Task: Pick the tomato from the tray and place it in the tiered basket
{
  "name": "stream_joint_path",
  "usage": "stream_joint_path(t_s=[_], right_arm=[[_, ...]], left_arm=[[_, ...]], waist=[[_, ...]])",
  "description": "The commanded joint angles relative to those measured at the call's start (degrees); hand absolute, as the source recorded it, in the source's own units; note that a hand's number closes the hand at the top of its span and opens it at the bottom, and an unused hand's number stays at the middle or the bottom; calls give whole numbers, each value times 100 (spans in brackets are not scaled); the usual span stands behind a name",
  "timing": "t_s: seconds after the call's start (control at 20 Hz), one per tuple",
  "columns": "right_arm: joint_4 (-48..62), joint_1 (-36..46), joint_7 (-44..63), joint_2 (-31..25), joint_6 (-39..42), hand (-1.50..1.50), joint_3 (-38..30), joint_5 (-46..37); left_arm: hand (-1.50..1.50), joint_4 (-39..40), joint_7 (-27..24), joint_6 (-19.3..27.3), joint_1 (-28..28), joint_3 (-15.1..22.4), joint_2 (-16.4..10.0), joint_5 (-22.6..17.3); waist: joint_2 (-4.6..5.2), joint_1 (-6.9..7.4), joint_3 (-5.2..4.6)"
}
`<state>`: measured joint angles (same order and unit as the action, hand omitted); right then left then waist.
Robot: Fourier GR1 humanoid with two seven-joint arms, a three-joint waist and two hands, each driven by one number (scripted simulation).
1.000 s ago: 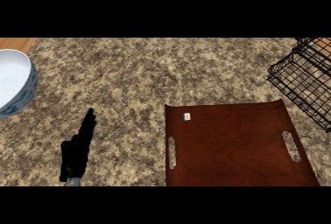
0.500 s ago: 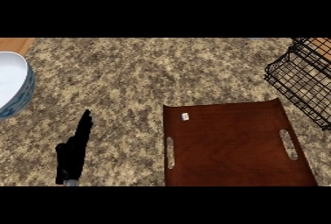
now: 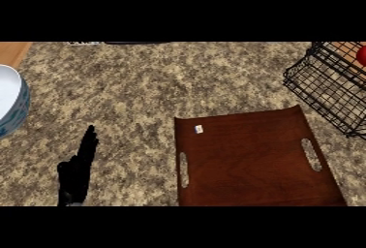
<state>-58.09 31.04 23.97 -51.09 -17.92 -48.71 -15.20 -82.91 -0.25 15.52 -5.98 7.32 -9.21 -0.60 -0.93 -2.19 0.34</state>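
Speckled beige-and-brown stone forms the worktop (image 3: 143, 87), and on it, low and right of centre, lies a dark reddish-brown wooden tray (image 3: 250, 164) with a long slot cut near each side edge. A small white tag (image 3: 199, 129) sits near the tray's upper left corner. A black wire tiered basket (image 3: 325, 92) stands at the upper right, its lower corner just beside the tray's far right corner. The tomato (image 3: 361, 55) shows only as a red patch behind the basket's wires at the right edge, well apart from the tray. The left hand (image 3: 77, 169) rests at the lower left, left of the tray and not touching it, its fingers (image 3: 89, 143) straight, pressed together and pointing up the view, holding nothing. A white bowl (image 3: 10, 104) with a blue outer wall is cut off by the left edge.
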Motion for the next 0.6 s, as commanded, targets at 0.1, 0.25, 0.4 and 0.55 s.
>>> stream_joint_path(t_s=[0.1, 0.25, 0.4, 0.55], right_arm=[[-741, -1523, 37, -346, 1003, -150, -1437, 898], [-858, -2348, -56, -462, 1835, -150, -2251, 1343], [-928, -3100, -249, -427, 2671, -150, -3012, 1739], [-577, -3560, -559, -394, 3254, -150, -3739, 2121]], left_arm=[[0, 215, -148, -21, -487, -49, 13, -35], [0, 64, -125, -61, -437, -163, -59, -108], [0, -122, 234, -58, -363, -215, -165, -120], [0, 101, -207, -133, -509, -105, -27, -73]], waist=[[-2, -210, -36], [8, -207, -34], [4, -243, -31], [37, -92, -32]])
